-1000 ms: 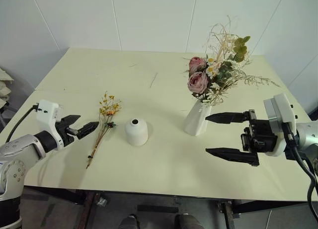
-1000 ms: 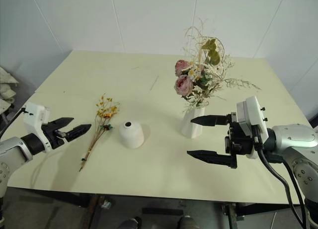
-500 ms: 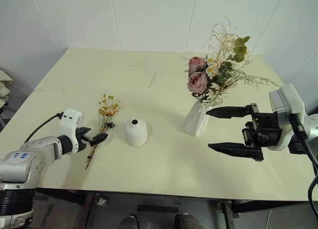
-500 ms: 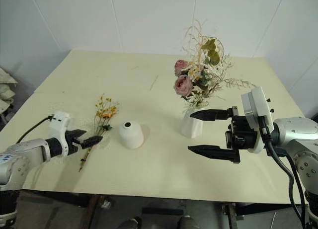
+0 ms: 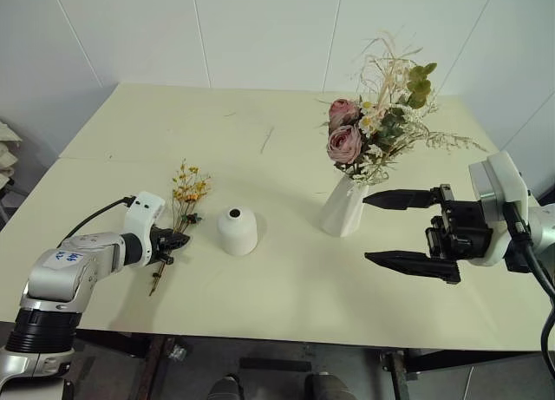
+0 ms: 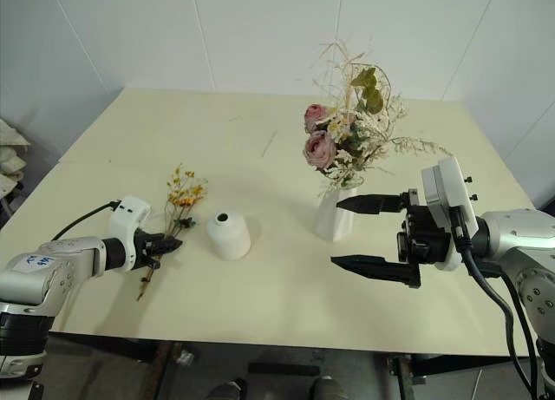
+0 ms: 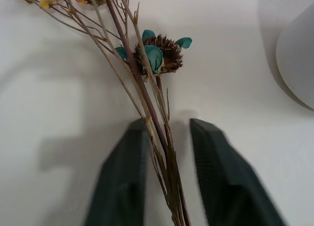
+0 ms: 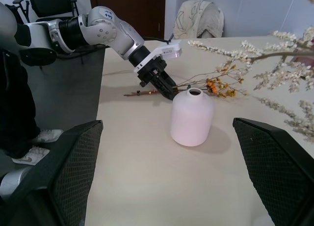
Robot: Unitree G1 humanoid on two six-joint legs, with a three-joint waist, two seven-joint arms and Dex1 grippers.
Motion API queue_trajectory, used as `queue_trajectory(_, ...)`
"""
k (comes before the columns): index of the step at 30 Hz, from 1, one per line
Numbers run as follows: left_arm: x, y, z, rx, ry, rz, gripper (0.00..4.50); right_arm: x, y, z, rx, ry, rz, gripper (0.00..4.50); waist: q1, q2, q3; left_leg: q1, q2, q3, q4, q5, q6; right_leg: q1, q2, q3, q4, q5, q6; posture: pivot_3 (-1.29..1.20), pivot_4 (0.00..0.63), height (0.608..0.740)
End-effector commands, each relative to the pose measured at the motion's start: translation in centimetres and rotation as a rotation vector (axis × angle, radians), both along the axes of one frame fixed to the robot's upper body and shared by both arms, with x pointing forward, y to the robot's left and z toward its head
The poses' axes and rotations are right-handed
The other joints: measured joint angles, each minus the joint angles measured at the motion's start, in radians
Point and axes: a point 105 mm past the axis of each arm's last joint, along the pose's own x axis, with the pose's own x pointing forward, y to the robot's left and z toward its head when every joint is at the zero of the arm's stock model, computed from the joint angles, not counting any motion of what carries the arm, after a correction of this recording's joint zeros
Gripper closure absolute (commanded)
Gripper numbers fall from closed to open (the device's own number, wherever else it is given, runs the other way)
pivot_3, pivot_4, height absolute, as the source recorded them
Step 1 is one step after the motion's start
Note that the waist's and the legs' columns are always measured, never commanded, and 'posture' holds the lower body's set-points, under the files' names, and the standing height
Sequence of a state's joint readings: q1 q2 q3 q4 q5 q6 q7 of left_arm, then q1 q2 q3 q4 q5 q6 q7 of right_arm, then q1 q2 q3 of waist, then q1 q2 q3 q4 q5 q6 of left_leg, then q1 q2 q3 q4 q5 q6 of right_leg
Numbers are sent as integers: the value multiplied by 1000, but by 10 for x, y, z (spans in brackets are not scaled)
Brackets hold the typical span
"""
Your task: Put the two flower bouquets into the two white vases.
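Now the left tool (image 5: pixel 176 240) sits low at the table (image 5: pixel 286 296) surface, fingers (image 7: pixel 122 182) narrowed around the brown stems of the yellow sprig (image 5: pixel 180 218) but with a thin gap on each side in the left wrist view; a firm clamp cannot be told. Sprig lies flat on the left half of the table, long axis running from the near stem end up to the yellow-orange flower heads at the far end, tilted slightly right. Thin brown stems, small yellow-orange blooms, one brown seed head with teal bits (image 7: pixel 157 53) partway along. Stem end is close to the table's near edge. Short vase (image 5: pixel 238 230) stands upright just right of the sprig, apart from it, dark hole on top, rounded white body. Bare table between short vase and tall vase (image 5: pixel 344 207). Tall vase upright right of centre, white, tapered, with the rose bunch (image 5: pixel 381 118) standing in it: pink roses, green leaves, pale grasses spreading wide to the right and up. Right tool (image 5: pixel 408 228) hovers above the table just right of the tall vase, pointing left, fingers spread wide, nothing between them. Wide free table behind the vases up to the far edge, with a few loose twigs (image 5: pixel 268 140). White wall (image 5: pixel 260 27) behind.
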State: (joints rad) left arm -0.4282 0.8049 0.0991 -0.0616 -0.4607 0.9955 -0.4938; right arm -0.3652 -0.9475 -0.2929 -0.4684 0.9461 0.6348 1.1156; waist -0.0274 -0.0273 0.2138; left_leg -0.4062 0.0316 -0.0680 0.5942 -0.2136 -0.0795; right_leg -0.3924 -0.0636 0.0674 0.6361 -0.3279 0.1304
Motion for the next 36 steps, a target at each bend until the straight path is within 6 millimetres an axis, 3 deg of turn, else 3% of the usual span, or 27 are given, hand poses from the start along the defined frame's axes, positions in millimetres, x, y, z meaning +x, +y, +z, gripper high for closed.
queue_trajectory(1, 6, 10, 14, 24, -53, 38, 4390, -4, -5, 10, -13, -66, -21, 0, 0, 0, 0, 0, 0, 0, 0, 0, 0, 0, 0, 0, 0, 0, 0, 0, 150, 740)
queue_trajectory(5, 20, 24, 43, 39, -216, 88, 4451, -3, -6, 9, -10, -64, -32, 0, 1, 0, 0, 0, 0, 0, 1, 0, 0, 0, 0, 0, 0, 0, 0, 0, 150, 740)
queue_trajectory(8, 30, 19, 86, -8, -452, 57, 4451, -3, -6, 8, -4, -69, -43, 0, 2, 0, 0, 0, 0, 0, 1, 0, 0, 0, 0, 0, 1, 0, 0, 0, 150, 740)
queue_trajectory(11, 29, 1, 126, -90, -681, -67, 4451, -2, -6, 6, 4, -75, -53, 0, 6, 0, 0, -1, 0, 0, 2, 0, 0, 0, 0, 0, 1, 0, 1, 0, 150, 740)
queue_trajectory(20, -2, -48, 182, -498, -1030, -549, 4451, -4, -5, 5, 24, -96, -90, 0, 4, 0, 0, -1, 0, 0, 3, 0, 0, 1, 0, 0, 1, 1, 2, 0, 150, 740)
queue_trajectory(28, -13, -69, 189, -762, -1068, -759, 4451, -10, -4, 9, 36, -127, -87, 0, 1, 0, 0, 0, 0, 0, 7, 0, 0, 2, 1, 0, 4, 1, 3, 0, 150, 740)
queue_trajectory(36, -19, -73, 186, -933, -1012, -845, 4451, -13, -6, 16, 50, -143, -85, 0, 1, 0, 0, 0, 0, 0, 11, 0, 0, 3, 1, 0, 6, 2, 4, 0, 150, 740)
